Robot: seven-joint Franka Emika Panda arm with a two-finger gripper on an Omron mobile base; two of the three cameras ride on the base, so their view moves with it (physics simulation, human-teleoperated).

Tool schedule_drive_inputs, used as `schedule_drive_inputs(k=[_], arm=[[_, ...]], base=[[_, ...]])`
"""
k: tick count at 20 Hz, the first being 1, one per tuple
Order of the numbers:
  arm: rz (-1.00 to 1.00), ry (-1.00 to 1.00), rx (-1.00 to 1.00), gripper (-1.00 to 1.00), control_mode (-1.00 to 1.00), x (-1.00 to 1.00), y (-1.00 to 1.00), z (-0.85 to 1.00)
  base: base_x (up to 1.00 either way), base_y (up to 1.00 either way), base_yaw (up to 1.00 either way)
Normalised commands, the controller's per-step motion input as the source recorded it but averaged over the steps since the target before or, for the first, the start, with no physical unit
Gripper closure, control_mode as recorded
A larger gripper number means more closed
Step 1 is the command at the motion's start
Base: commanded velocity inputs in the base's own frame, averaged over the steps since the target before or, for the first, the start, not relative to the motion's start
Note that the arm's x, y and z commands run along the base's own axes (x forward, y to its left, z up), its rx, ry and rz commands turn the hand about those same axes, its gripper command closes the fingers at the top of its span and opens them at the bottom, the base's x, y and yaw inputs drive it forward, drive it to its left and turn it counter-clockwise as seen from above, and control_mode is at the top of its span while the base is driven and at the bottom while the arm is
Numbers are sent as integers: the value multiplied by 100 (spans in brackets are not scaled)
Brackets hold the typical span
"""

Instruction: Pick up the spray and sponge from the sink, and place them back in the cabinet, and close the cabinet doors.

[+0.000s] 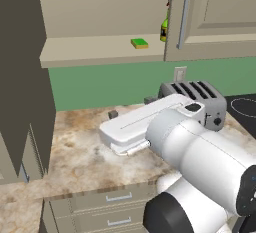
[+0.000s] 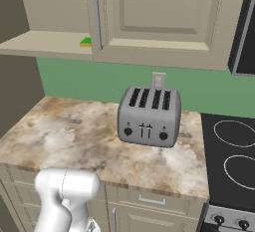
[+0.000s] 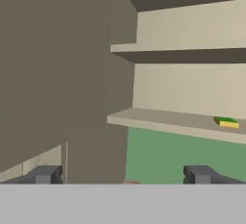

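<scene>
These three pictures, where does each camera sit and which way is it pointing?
Left base view: behind the arm, to its left, looking forward and down at the counter, toaster and open cabinet; the white arm fills the lower right.
Right base view: behind, to its right, facing the same toaster and counter; the arm rises lower left.
Hand view: on the hand, looking along the open gripper at the cabinet shelves.
Shared: all three show the sponge on the shelf.
</scene>
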Motion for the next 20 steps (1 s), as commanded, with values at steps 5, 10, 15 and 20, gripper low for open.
schedule_drive_inputs(k=[5,10,15,20], arm=[[1,-2,0,-100,-100,-33,31,0],[0,-4,0,-100,-100,-18,23,0],[0,-7,0,-100,-100,-24,22,0],[0,-3,0,-100,-100,-25,26,0]], base=[[0,0,0],[0,0,0],[0,0,0],[0,0,0]])
